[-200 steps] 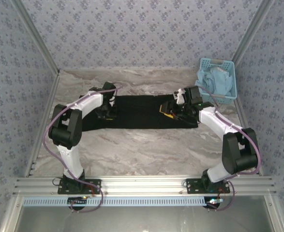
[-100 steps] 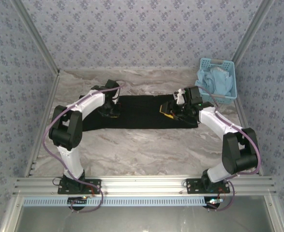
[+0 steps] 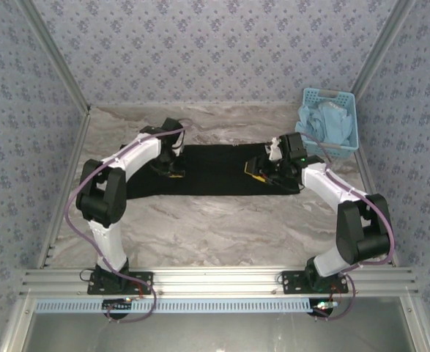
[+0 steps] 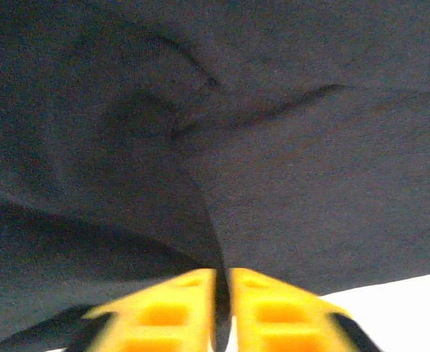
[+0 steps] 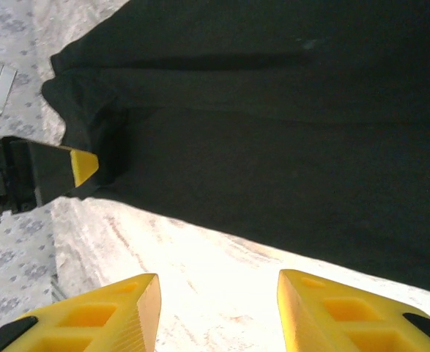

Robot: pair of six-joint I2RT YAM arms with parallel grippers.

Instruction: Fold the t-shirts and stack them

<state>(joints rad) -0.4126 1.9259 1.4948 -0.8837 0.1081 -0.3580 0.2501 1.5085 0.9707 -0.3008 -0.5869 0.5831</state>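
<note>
Black t-shirt (image 3: 215,170) lay on surface (image 3: 222,227) as long folded band between arms. I judged further folds and stacking left to do. Left end effector (image 4: 219,286) narrow, pinching cloth ridge. Right end effector (image 5: 218,282) wide, empty, above shirt's edge. Print side hidden. Couldn't identify blue bundle (image 3: 324,121) in basket (image 3: 330,94).

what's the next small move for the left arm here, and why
Probably open the left gripper wider and lift it straight off the black t-shirt. Its fingers sit nearly together with a crease of cloth running into the gap, and the shirt lies as a flat strip on the table. The right gripper is open over the shirt's edge.
</note>
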